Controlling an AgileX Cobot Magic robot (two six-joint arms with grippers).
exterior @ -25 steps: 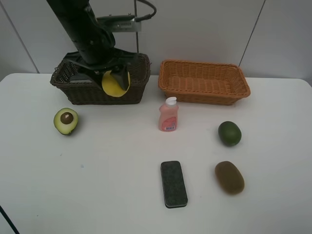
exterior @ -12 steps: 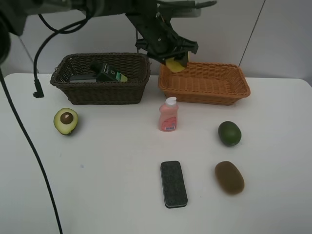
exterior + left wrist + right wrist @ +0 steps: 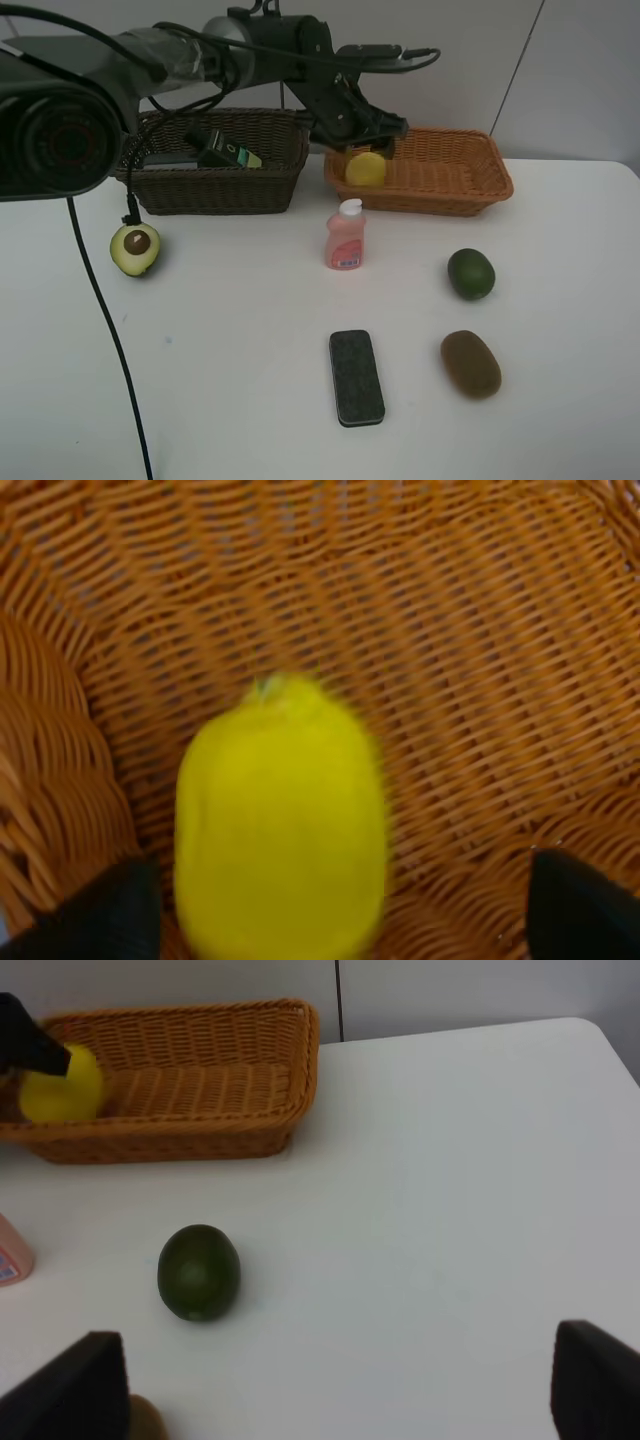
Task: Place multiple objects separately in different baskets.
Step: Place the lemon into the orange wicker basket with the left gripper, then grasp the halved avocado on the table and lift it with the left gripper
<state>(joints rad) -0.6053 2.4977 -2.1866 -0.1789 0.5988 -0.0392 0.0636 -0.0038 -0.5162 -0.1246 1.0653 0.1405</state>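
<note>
Our left gripper stands with its jaws spread wider than the oval yellow lemon and grips nothing. The lemon shows blurred inside the left end of the shallow light orange-tan woven wicker basket, which stands at the far edge of the white table. Our right gripper hangs wide apart and empty.

White counter carries: dark brown wicker basket far left, orange-tan wicker basket far right, halved avocado left, pink white-capped bottle centre, round green avocado and brown kiwi right, black rectangular eraser near.
</note>
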